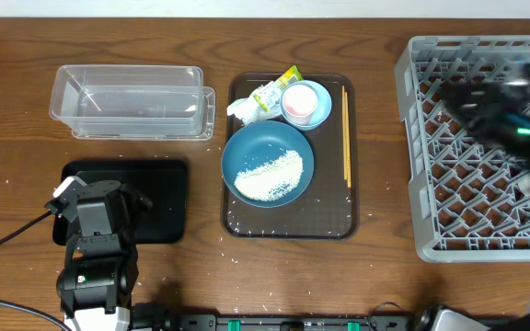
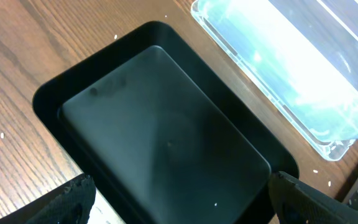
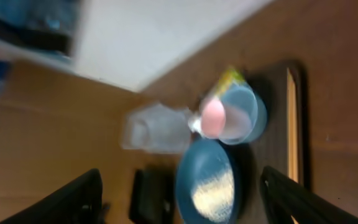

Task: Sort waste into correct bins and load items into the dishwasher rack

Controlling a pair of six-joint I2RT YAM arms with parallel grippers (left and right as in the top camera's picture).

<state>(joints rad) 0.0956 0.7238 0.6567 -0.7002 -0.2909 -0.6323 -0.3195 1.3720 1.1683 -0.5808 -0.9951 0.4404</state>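
Yellow-green wrapper [image 1: 275,90] — print illegible — beside pink cup [image 1: 297,103]

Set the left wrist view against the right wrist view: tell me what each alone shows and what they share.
Left wrist only: a close look into the black tray, and stray rice grains on the table. Right wrist only, blurred: the blue dish with its rice heap, the pink cup in the light-blue bowl, the wrapper and the chopsticks. Both: the black tray, the clear tub and the table.
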